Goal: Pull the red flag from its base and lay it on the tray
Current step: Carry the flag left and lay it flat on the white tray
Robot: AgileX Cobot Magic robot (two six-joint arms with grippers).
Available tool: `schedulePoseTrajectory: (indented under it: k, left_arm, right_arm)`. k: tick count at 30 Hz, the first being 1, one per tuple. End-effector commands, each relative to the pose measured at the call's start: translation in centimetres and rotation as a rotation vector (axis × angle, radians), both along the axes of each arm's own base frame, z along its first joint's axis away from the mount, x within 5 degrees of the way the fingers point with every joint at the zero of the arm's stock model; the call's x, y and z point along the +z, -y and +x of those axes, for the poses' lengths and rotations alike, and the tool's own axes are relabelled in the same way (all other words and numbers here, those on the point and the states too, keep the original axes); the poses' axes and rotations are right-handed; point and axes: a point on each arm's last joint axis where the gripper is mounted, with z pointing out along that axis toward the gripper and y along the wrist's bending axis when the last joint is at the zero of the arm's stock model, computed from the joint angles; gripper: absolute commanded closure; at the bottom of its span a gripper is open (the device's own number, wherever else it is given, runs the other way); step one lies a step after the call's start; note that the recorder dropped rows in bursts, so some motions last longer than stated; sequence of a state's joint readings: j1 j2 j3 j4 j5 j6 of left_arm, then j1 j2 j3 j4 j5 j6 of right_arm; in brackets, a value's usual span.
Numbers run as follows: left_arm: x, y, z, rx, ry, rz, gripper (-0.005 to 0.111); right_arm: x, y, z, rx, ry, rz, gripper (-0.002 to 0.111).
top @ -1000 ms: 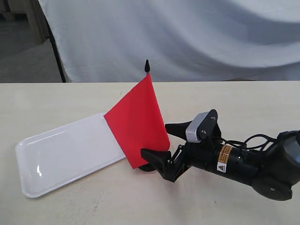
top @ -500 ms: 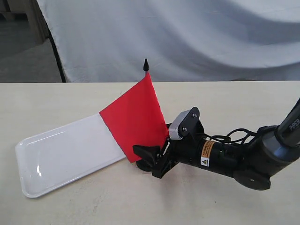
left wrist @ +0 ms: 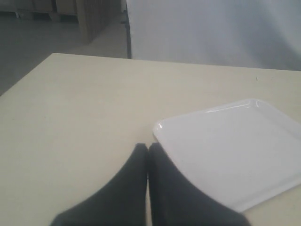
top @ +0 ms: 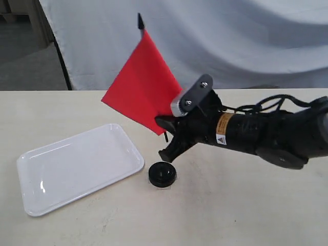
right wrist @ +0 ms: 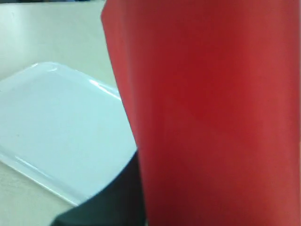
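Note:
The red flag (top: 141, 84) hangs in the air, lifted clear of its base, its black tip pointing up and to the left. My right gripper (top: 166, 138) is shut on the flag's stick at the lower part of the cloth. The black round base (top: 162, 174) sits alone on the table, below the gripper. To its left lies the white tray (top: 77, 166), with nothing on it. In the right wrist view the red cloth (right wrist: 211, 113) fills most of the picture, with the tray (right wrist: 51, 122) behind it. My left gripper (left wrist: 147, 149) is shut on nothing, close to a corner of the tray (left wrist: 235, 146).
A grey cloth backdrop (top: 230, 41) hangs behind the beige table (top: 246, 205). A dark stand leg (top: 60, 56) shows at the back left.
My right gripper closed on the stick and rose up and back, pulling the flag out of its base. The base stayed on the table.

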State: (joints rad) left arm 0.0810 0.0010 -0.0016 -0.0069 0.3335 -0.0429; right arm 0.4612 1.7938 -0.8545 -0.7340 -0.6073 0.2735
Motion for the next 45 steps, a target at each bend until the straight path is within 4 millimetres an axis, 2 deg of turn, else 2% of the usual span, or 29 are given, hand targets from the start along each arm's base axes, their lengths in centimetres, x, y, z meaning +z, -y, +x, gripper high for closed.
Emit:
schedulePoseTrajectory:
  k: [1,4,9,12,16,19,23,28,30,33,36,38,41,45]
  left_arm:
    - [0.0,0.0,0.0,0.002,0.004,0.003,0.107]
    - [0.0,0.0,0.0,0.002,0.004,0.003,0.107]
    - [0.0,0.0,0.0,0.002,0.004,0.003,0.107]
    - [0.0,0.0,0.0,0.002,0.004,0.003,0.107]
    - [0.0,0.0,0.0,0.002,0.004,0.003,0.107]
    - [0.0,0.0,0.0,0.002,0.004,0.003,0.107]
    - [0.0,0.0,0.0,0.002,0.004,0.003,0.107]
    - [0.0,0.0,0.0,0.002,0.004,0.003,0.107]
    - [0.0,0.0,0.0,0.002,0.004,0.003,0.107]
    - [0.0,0.0,0.0,0.002,0.004,0.003,0.107]
    - [0.0,0.0,0.0,0.002,0.004,0.003,0.107]
    - [0.0,0.0,0.0,0.002,0.004,0.003,0.107]
    - [0.0,0.0,0.0,0.002,0.004,0.003,0.107]
    - [0.0,0.0,0.0,0.002,0.004,0.003,0.107]
  right_arm:
    - [2.3,-3.7,-0.2,0.008,0.076,-0.32,0.109]
    - [1.6,-8.9,0.2,0.098,0.156,-0.565,0.109]
    - [-0.8,-13.0,1.3,0.134,0.205,-0.782,0.109]
    - [-2.9,-15.7,1.2,0.208,0.308,-0.912,0.109]
    - [-5.2,-18.1,1.2,0.275,0.407,-0.976,0.109]
    - [-6.2,-18.9,1.6,0.299,0.463,-1.008,0.109]
    - [-7.1,-19.5,2.1,0.277,0.445,-0.986,0.109]
    - [-7.2,-19.5,2.2,0.275,0.445,-0.984,0.108]
    - [-7.2,-19.5,2.2,0.27,0.441,-0.982,0.102]
    - [-7.2,-19.5,2.2,0.269,0.441,-0.983,0.078]
    - [-7.2,-19.7,1.9,0.255,0.414,-0.958,0.04]
    - [-7.2,-20.2,1.2,0.229,0.391,-0.944,0.023]
    - [-7.1,-20.5,0.5,0.209,0.397,-0.976,0.025]
    - [-6.9,-20.7,-0.3,0.171,0.402,-1.038,0.036]
